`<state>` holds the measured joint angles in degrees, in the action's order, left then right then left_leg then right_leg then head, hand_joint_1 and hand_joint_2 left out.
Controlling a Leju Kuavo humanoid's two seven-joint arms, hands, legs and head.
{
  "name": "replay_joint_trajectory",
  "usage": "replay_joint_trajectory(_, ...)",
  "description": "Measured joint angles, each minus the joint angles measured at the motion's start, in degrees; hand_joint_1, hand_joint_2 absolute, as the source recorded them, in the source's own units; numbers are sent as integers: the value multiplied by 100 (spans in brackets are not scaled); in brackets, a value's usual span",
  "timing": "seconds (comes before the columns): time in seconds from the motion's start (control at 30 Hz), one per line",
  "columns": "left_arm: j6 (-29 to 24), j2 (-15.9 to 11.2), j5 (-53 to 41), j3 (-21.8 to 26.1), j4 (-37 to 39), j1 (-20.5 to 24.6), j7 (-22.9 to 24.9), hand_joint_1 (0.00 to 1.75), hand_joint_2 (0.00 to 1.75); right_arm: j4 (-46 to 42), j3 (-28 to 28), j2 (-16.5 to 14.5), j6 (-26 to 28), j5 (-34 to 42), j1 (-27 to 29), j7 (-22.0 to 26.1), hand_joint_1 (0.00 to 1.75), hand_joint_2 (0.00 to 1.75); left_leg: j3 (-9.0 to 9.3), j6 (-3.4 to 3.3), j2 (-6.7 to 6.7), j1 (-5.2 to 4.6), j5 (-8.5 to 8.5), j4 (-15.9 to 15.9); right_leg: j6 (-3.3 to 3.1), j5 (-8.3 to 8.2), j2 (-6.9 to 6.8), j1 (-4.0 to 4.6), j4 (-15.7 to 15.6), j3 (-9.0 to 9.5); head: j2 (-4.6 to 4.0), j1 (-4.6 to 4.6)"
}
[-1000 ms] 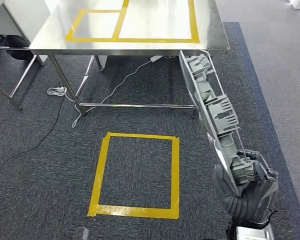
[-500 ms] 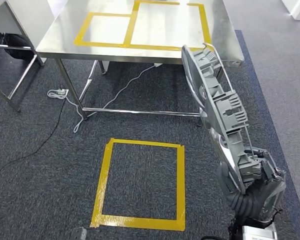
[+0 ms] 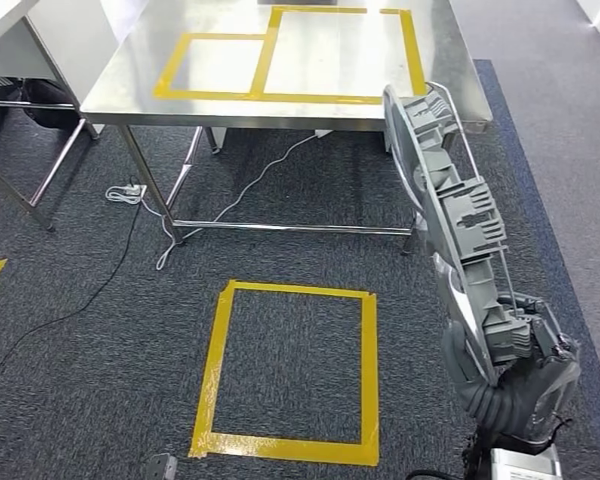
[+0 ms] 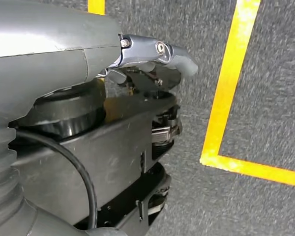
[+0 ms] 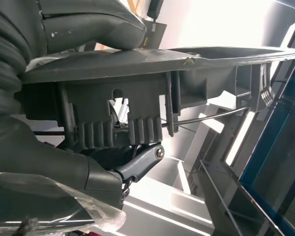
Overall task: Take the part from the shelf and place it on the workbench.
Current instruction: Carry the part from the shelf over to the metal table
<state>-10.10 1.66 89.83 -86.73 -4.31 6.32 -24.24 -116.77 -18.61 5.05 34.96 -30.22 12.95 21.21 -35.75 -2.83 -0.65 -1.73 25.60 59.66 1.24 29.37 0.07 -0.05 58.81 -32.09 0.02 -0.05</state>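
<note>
The right hand [image 3: 520, 385] grips the lower end of the part [image 3: 452, 215], a long grey plastic moulding with ribs, clips and a thin metal rod along one side. The part stands tilted, its upper end rising from the hand toward the bench [image 3: 131, 80] and overlapping the bench's near right corner in the head view; whether it touches the bench cannot be told. In the right wrist view the thumb [image 5: 90, 22] presses on one face of the part [image 5: 157, 83] and a dark finger [image 5: 142, 162] curls under the ribbed side, so the fingers are pinching the part between them.

The bench is a steel table with yellow tape rectangles [image 3: 282, 55] marked on its top. On the dark carpet [image 3: 78, 350] in front of the bench lies a yellow tape square [image 3: 214, 360], left of the hand and part. A white cable [image 3: 236, 180] and a power strip [image 3: 127, 192] lie on the carpet under the bench, with a black cable [image 3: 70, 310] running off from there.

In the left wrist view the left hand [image 4: 153, 54] hangs over the carpet near a yellow tape line [image 4: 227, 93]. It holds nothing, and its grey fingers lie extended and close together.
</note>
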Motion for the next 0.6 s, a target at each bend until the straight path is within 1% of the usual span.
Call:
replay_joint_trajectory(0.17, 0, -7, 0, 0, 0, 1, 0, 0, 175, -1, 45, 0, 4, 51, -30, 14, 175, 175, 12, 33, -1, 7, -23, -27, -22, -4, -1, 2, 2, 0, 0, 1)
replay_joint_trajectory(0.33, 0, -8, -1, -1, 0, 1, 0, 0, 175, -1, 136, 0, 7, 77, -89, 19, 175, 175, 12, 44, -1, 9, -28, -32, -36, -2, -2, 2, 4, 0, 0, 2)
replay_joint_trajectory(0.37, 0, -8, -2, -1, 0, 1, 0, 0, 175, -1, 155, 0, 10, 80, -93, 19, 175, 175, 10, 41, -1, 7, -25, -28, -33, -5, -2, -3, -3, 2, 0, 2)
replay_joint_trajectory(0.4, 0, -11, -3, -2, 0, 2, 0, 0, 175, -1, 174, 0, 15, 85, -97, 19, 175, 175, 11, 24, -2, -2, -18, -27, -20, -12, -4, -11, -17, 7, 0, 1)
replay_joint_trajectory(0.47, 1, -12, -7, -3, 0, 4, 1, 0, 175, -10, 232, 0, 25, 115, -103, 14, 175, 175, 66, -33, 0, 5, -41, -129, 16, -23, -4, -17, -62, 30, 0, 0)
replay_joint_trajectory(0.5, 2, -12, -8, -4, 0, 5, 2, 0, 175, -16, 274, 0, 25, 139, -109, 10, 175, 175, 122, -66, 1, 18, -69, -223, 34, 17, -3, -14, -22, 12, 0, 9)
replay_joint_trajectory(0.53, 5, -9, -9, -4, 0, 7, 2, 0, 175, -22, 323, 0, 23, 164, -123, 10, 175, 175, 175, -87, 5, 41, -104, -316, 47, 111, -1, -11, 118, -55, 0, 21)
replay_joint_trajectory(0.57, 8, -5, -10, -5, 0, 9, 2, 0, 175, -25, 370, 0, 20, 183, -141, 12, 175, 175, 215, -97, 7, 60, -129, -375, 61, 257, 0, -21, 392, -193, 0, 32)
replay_joint_trajectory(0.6, 11, -3, -13, -6, 0, 11, 2, 0, 175, -25, 412, 0, 18, 196, -160, 15, 175, 175, 229, -107, 7, 65, -130, -394, 86, 430, -1, -36, 739, -372, 0, 39)
